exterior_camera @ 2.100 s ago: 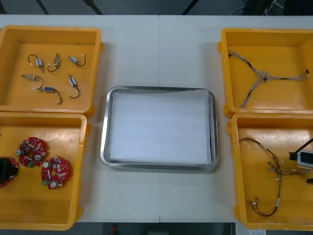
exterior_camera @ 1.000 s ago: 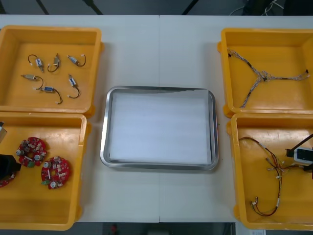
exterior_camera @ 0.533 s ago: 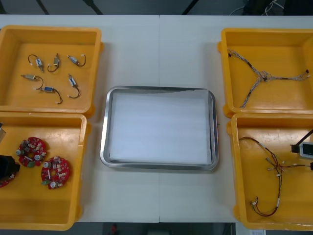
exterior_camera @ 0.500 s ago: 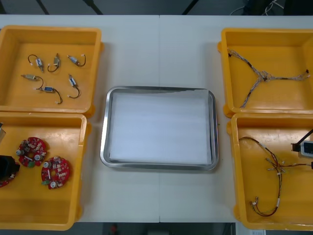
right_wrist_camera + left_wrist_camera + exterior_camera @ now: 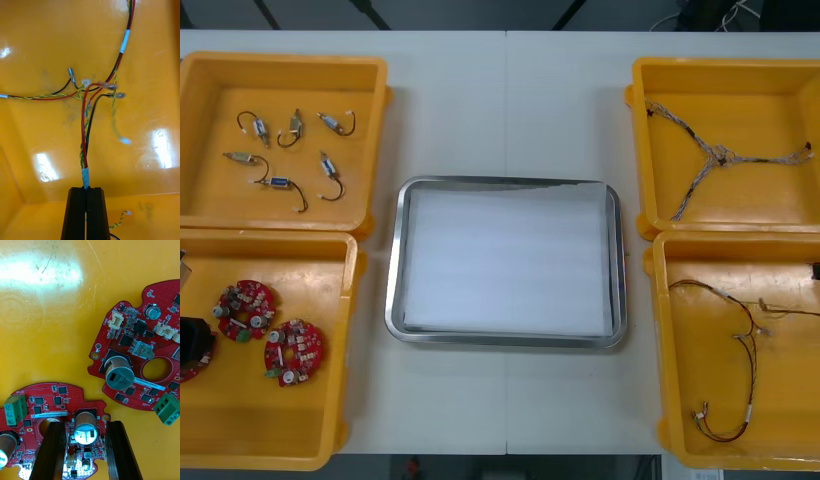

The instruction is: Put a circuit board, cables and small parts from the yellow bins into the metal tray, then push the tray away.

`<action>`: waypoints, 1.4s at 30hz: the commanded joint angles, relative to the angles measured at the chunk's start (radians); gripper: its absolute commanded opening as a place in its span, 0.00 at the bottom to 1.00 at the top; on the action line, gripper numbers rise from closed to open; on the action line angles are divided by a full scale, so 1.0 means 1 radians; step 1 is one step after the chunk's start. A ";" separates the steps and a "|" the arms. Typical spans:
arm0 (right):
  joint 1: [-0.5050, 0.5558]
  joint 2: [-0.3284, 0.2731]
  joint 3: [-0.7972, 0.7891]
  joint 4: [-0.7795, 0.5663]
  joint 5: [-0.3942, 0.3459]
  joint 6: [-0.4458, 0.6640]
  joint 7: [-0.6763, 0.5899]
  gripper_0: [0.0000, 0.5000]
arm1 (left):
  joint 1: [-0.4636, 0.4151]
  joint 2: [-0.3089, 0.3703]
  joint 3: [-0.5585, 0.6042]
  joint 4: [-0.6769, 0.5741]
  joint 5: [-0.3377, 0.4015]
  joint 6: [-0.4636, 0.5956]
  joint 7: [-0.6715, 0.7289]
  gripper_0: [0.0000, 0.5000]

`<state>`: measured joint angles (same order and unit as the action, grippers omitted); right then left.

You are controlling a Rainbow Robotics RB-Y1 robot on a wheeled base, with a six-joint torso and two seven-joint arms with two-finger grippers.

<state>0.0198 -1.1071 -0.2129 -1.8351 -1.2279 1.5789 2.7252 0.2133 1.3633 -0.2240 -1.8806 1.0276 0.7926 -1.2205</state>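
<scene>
Front view: the metal tray [image 5: 394,300] sits centre frame, holding nothing. The left gripper [image 5: 192,342] is at the lower left. Right wrist view: the right gripper [image 5: 86,190] pinches the red and yellow cable [image 5: 83,131], probably for lifting trayward next. Left wrist view: the claw is wide, straddling a red circuit board [image 5: 45,410].

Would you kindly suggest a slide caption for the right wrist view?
Right gripper shut on the taped end of the red and yellow cable inside the yellow bin.

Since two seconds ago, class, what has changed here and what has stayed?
The right pincer, shut on the red and yellow cable, pulled away rightward, dragging its strands along. The left pincer over the circuit boards and the tray stayed.
</scene>
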 commanded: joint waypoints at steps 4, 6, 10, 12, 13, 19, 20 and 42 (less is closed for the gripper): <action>-0.011 0.010 -0.120 -0.036 -0.107 0.113 -0.020 0.00 | -0.014 0.031 -0.015 0.008 -0.023 -0.013 -0.086 0.62; -0.011 0.010 -0.141 -0.066 -0.117 0.144 -0.020 0.00 | -0.014 0.031 -0.017 0.008 -0.023 -0.013 -0.088 0.61; -0.011 0.009 -0.166 -0.125 -0.120 0.178 -0.020 0.00 | -0.017 0.031 -0.034 0.012 -0.026 -0.030 -0.085 0.47; -0.011 0.009 -0.177 -0.170 -0.120 0.194 -0.020 0.00 | -0.017 0.033 -0.037 0.014 -0.024 -0.035 -0.083 0.16; -0.011 0.009 -0.177 -0.182 -0.122 0.197 -0.020 0.00 | -0.017 0.031 -0.035 0.014 -0.024 -0.035 -0.083 0.12; -0.011 0.009 -0.183 -0.279 -0.130 0.214 -0.048 0.00 | -0.017 0.031 -0.037 0.014 -0.020 -0.035 -0.086 0.00; -0.014 0.009 -0.183 -0.294 -0.131 0.214 -0.081 0.00 | -0.017 0.031 -0.037 0.014 -0.020 -0.035 -0.088 0.00; -0.113 0.010 -0.115 -0.466 -0.145 0.267 -0.610 0.00 | -0.015 0.188 0.106 -0.120 0.204 0.112 -0.105 0.00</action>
<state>-0.0496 -1.1032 -0.3534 -2.2625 -1.3628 1.8361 2.2196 0.2131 1.5091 -0.2076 -1.9564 1.1862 0.8405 -1.2296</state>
